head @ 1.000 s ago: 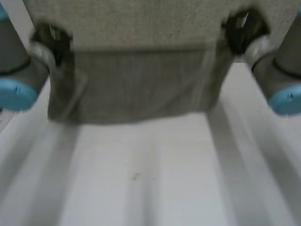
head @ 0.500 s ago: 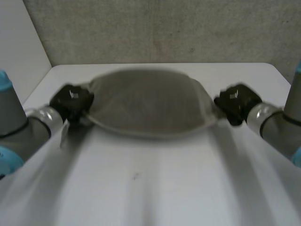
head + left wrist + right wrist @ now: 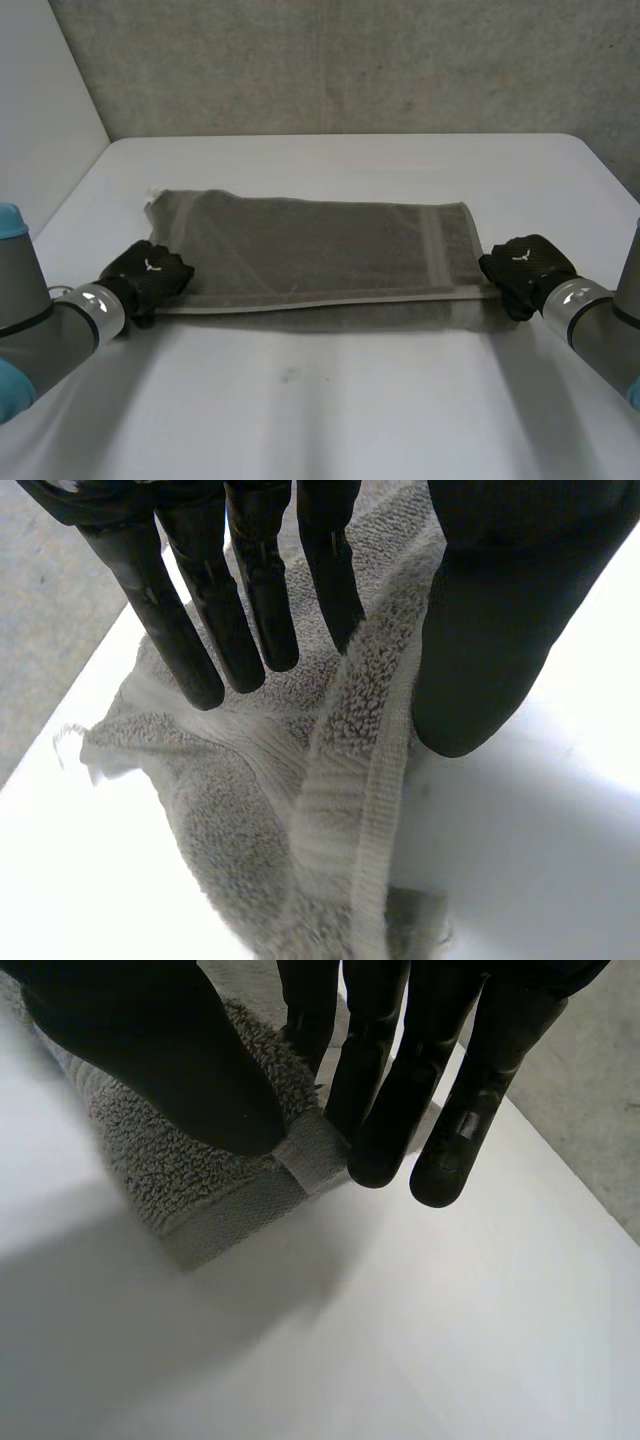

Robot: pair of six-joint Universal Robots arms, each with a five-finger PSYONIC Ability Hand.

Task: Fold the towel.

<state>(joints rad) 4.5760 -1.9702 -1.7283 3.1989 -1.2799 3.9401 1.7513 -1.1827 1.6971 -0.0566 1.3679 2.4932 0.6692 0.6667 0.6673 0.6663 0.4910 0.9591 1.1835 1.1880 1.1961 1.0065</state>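
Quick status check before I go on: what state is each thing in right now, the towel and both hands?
towel: doubled over, far part lying on the table, near edge up off it, held at the near right corner.
left hand: open around the towel's near left corner, straight fingers and thumb apart.
right hand: closed on the towel, its near right corner pinched between thumb and fingers.

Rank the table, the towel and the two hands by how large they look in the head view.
Largest: table. Then towel. Last: left hand and right hand, which look about equal.
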